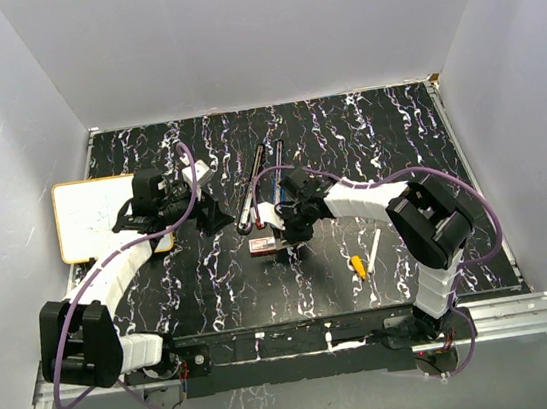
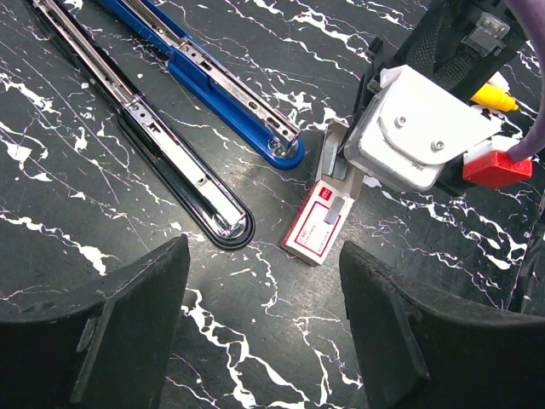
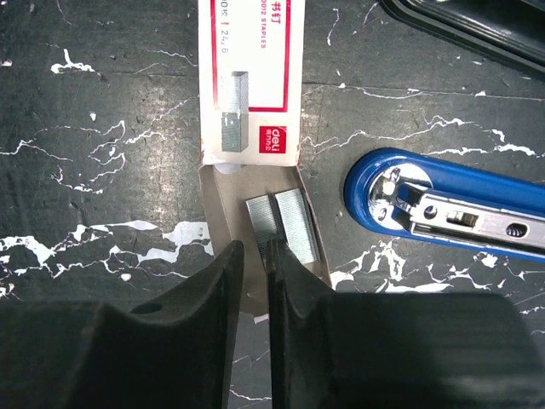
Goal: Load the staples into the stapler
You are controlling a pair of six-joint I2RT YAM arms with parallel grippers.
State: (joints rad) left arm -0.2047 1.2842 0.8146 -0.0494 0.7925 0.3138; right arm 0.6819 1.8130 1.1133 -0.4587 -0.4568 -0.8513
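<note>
The staples box (image 3: 252, 78), red and white, lies on the black marbled table with its tan tray (image 3: 223, 200) pulled out to the right. Two silver staple strips (image 3: 289, 223) lie in the tray. My right gripper (image 3: 256, 256) hovers over the tray's right end. Its jaws are only a narrow slit apart, with nothing between them. The blue stapler (image 3: 443, 209) lies open just behind the tray. My left gripper (image 2: 264, 328) stands wide open and empty, short of the box (image 2: 318, 225). The black stapler (image 2: 162, 145) lies open beside the blue one (image 2: 217, 85).
A yellow object and a white stick lie to the right of my right gripper (image 1: 290, 230). A whiteboard (image 1: 89, 221) lies at the table's left edge behind my left gripper (image 1: 212, 213). Grey walls enclose the table on three sides.
</note>
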